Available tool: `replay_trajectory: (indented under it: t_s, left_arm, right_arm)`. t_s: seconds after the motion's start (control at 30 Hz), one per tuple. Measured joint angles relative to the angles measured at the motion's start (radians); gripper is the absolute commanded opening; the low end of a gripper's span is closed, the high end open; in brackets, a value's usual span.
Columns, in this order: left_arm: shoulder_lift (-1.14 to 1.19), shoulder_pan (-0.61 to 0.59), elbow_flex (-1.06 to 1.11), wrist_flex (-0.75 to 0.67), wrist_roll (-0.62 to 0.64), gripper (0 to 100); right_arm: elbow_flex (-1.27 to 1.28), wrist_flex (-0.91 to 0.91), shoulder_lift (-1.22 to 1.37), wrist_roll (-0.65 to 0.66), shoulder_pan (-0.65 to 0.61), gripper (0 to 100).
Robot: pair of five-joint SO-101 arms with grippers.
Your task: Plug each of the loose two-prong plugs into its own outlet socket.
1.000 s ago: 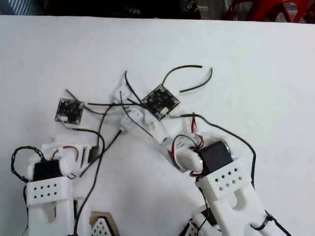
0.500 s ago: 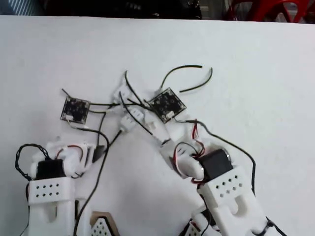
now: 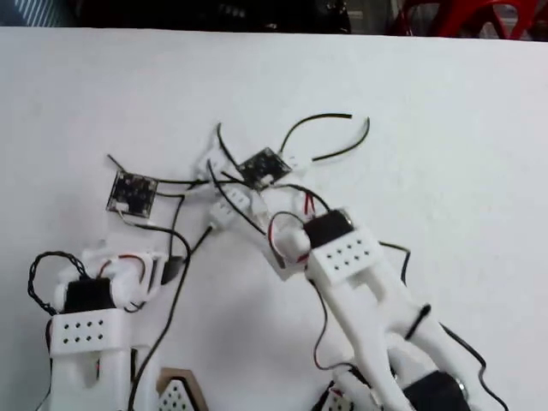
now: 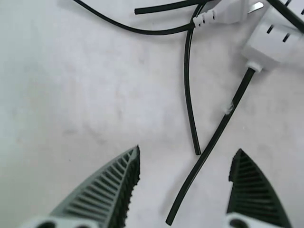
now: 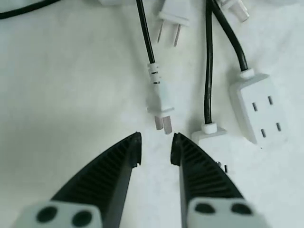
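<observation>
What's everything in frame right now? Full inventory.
Table: one, white, under everything.
Cables: several, black, tangled mid-table.
Plugs: at least two, white, two-prong, loose in the tangle.
Sockets: at least two, white, beside the plugs, visible slots empty.
Red frame: one, beyond the far edge.
Boards: two, dark, square, one ahead of each arm.
Arms: two, white, near edge.
Left gripper: open, over cable ends.
Right gripper: slightly open, empty, tips just short of one plug's prongs.
</observation>
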Motion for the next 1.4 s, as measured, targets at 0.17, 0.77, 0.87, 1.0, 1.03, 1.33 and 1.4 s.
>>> replay_trajectory:
  t_s: [0.17,0.77,0.87,1.0,1.03,1.33,1.4]
  left_arm:
    - [0.000,0.000,0.005,0.000,0.000,30]
    - [0.002,0.000,0.035,-0.034,0.000,30]
    - [0.002,0.000,0.035,-0.034,0.000,30]
    - [0.002,0.000,0.035,-0.034,0.000,30]
    - [0.002,0.000,0.035,-0.034,0.000,30]
    - [0.002,0.000,0.035,-0.034,0.000,30]
    - [0.002,0.000,0.035,-0.034,0.000,30]
  right_arm:
    - [-0.098,0.000,0.164,0.000,0.000,11.2]
    - [-0.285,0.020,0.505,0.032,0.000,1.9]
    - [-0.285,0.069,0.465,0.064,-0.014,1.9]
    - [-0.284,0.100,0.416,0.068,-0.038,2.1]
    - [-0.284,0.100,0.414,0.068,-0.043,2.3]
    - [-0.284,0.107,0.414,0.068,-0.071,12.6]
    - [-0.284,0.107,0.414,0.068,-0.071,12.6]
